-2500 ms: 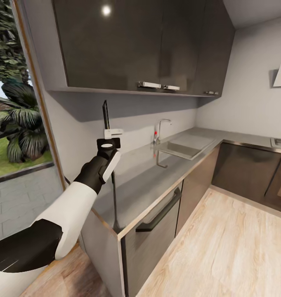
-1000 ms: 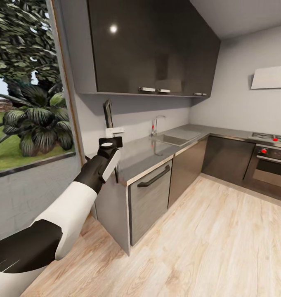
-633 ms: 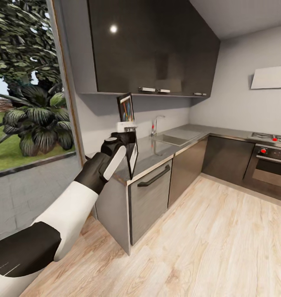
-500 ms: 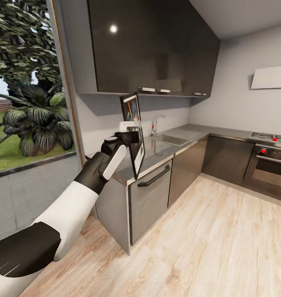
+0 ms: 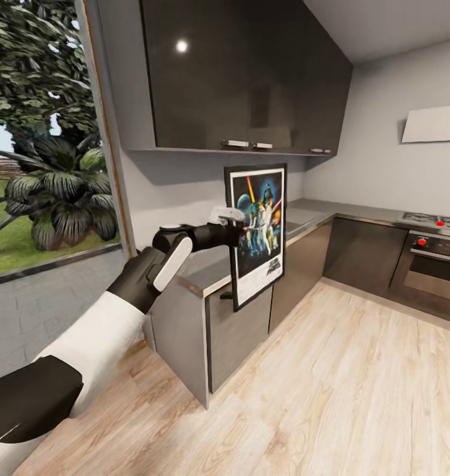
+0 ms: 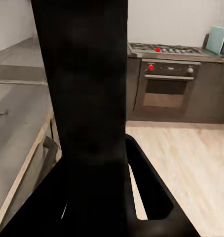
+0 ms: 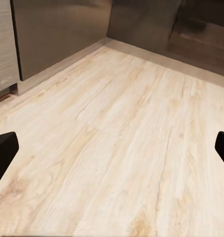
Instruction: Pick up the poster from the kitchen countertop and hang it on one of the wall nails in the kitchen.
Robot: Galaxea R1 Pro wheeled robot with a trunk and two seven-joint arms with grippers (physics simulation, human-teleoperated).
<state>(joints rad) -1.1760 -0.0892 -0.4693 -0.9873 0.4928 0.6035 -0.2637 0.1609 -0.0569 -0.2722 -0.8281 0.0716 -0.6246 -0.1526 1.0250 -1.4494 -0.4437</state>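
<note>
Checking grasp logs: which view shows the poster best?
Head view: the poster faces the camera, artwork readable, held at its edge by the left gripper. Left wrist sees just its dark back. Right wrist looks at the floor.

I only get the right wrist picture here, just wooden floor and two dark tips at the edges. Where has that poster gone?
Observer: The left pincer holds the poster by its left edge, upright in the air in front of the kitchen countertop, artwork facing the head camera.
Operator: Is it anywhere near a nail?
Observer: I can make out no nail on the pale grey wall behind it; a stud may be too small to tell.
Operator: And what lies further along?
Observer: An oven with a red knob stands at the far right, under a hob.
Operator: Are my two dark tips gripping anything?
Observer: No, the right pincer is open over bare floor.
</note>
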